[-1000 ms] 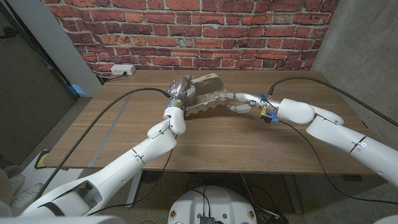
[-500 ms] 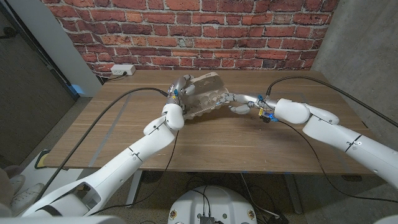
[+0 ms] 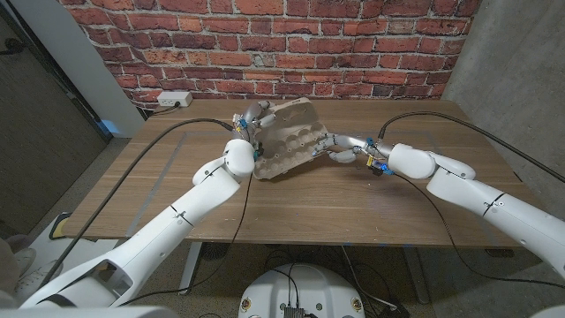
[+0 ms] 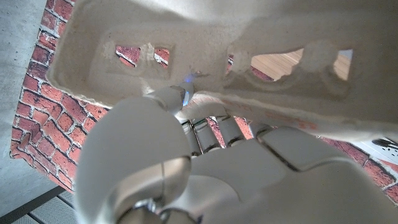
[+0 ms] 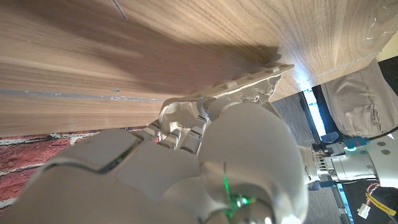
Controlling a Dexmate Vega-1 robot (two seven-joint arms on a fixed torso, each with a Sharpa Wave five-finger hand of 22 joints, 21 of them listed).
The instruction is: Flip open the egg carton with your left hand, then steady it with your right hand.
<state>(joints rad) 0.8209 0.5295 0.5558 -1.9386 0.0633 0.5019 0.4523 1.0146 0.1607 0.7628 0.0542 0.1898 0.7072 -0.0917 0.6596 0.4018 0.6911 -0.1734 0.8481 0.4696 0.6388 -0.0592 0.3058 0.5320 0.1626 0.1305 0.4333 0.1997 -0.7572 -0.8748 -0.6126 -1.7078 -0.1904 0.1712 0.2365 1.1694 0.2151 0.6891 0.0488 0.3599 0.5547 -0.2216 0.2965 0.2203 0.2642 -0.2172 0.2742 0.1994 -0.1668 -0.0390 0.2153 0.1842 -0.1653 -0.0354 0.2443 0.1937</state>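
Head view: we are seeing the left hand (image 3: 252,124) holding up the egg carton (image 3: 287,140), while the right hand (image 3: 340,148) is touching its edge.

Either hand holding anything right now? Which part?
Left hand holds the raised carton at its left edge. Right hand touches the carton's right end; whether it grips cannot be told.

A wooden table (image 3: 300,199) with a brown plank-grain top stands against the brick wall. An egg carton (image 3: 287,140) of tan pulp sits on it near the far middle, tipped up steeply. Black cables (image 3: 159,157) trail over the left part of the top and another crosses the right
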